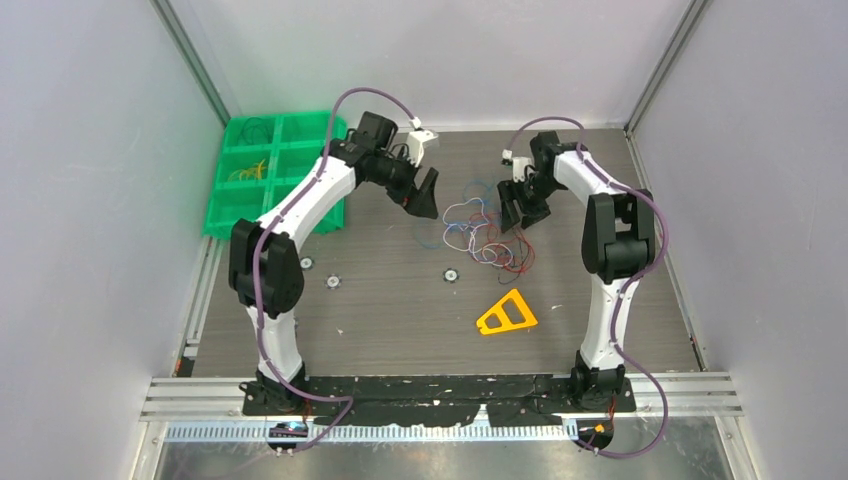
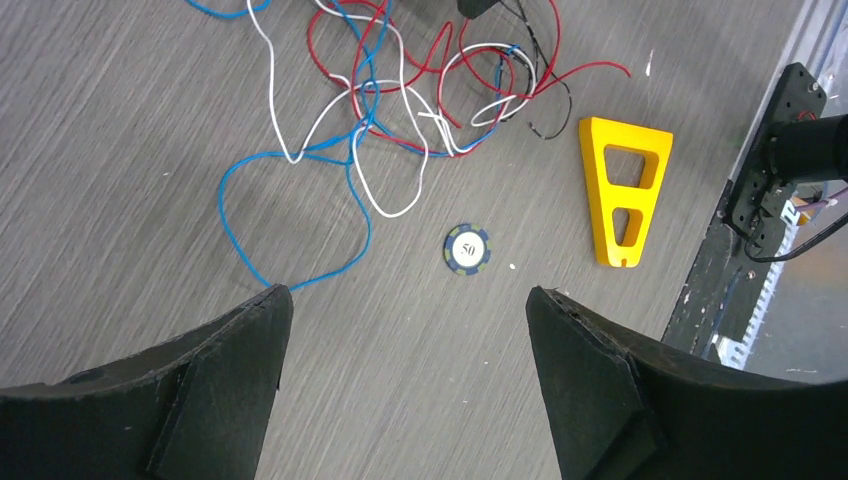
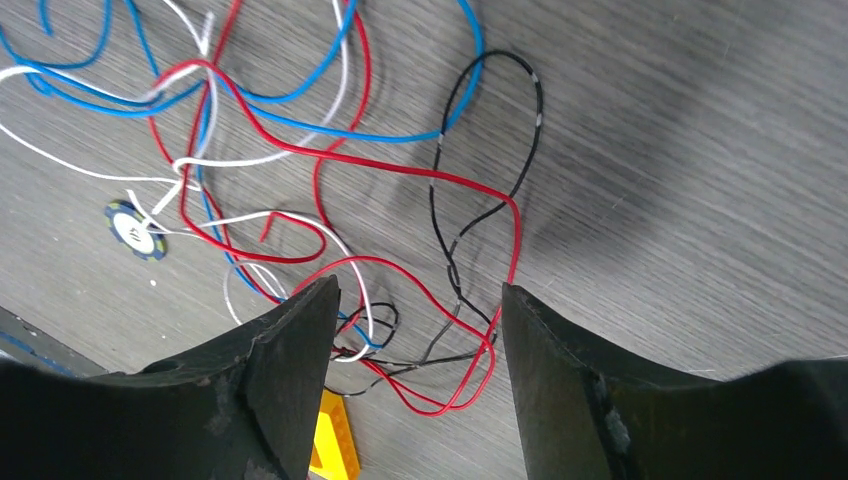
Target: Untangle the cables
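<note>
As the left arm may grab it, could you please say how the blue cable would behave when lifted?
Lying in loose curves, the blue cable should droop limply. It crosses the white cable and red cable, so lifting may drag both. Being thin, it may slip from the left pincer.

a robotics lab cell: white panel walls (image 1: 100, 200) on aluminium rails (image 1: 190, 50) box in a wood-grain bench (image 1: 400, 330) carrying two bolted robot arms (image 1: 290, 210).

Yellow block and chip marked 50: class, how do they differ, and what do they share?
The yellow block is a tapered frame with two cut-outs; the chip is a solid disc. The block is yellow; the chip has a dark rim and white centre. The block is larger than the chip. Both lie flat on the table.
</note>
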{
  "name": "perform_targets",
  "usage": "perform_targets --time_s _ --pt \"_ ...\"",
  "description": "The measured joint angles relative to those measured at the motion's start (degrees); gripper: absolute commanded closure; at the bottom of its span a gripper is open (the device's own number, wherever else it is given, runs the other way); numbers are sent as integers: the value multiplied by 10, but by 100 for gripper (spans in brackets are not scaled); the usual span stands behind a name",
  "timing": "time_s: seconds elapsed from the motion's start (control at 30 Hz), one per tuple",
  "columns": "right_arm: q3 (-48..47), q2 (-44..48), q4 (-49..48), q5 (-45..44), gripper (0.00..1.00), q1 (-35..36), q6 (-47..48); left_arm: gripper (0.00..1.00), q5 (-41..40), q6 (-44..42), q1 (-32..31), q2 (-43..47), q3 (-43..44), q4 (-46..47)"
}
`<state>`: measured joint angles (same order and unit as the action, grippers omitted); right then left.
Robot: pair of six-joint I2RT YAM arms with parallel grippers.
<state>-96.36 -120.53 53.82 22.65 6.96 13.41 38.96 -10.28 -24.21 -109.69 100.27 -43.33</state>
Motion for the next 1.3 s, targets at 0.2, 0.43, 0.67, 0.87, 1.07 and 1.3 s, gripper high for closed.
perform_targets --time_s 0.2,0.43,0.67,0.87,1.07,1.3 --pt "12 -3 -1 -2 36 0 15 13 4 13 -5 -1 0 23" --pt "17 27 14 64 33 2 75 6 4 7 -1 4 -6 28" --pt "6 24 24 95 42 39 104 6 6 -2 4 26 -10 27" --pt "-25 -26 25 93 94 69 116 8 6 -7 20 49 -10 27" --pt "-24 39 49 117 95 70 118 4 15 -7 48 100 -63 51" --pt "-125 183 95 199 95 77 136 0 47 -7 55 204 -143 137"
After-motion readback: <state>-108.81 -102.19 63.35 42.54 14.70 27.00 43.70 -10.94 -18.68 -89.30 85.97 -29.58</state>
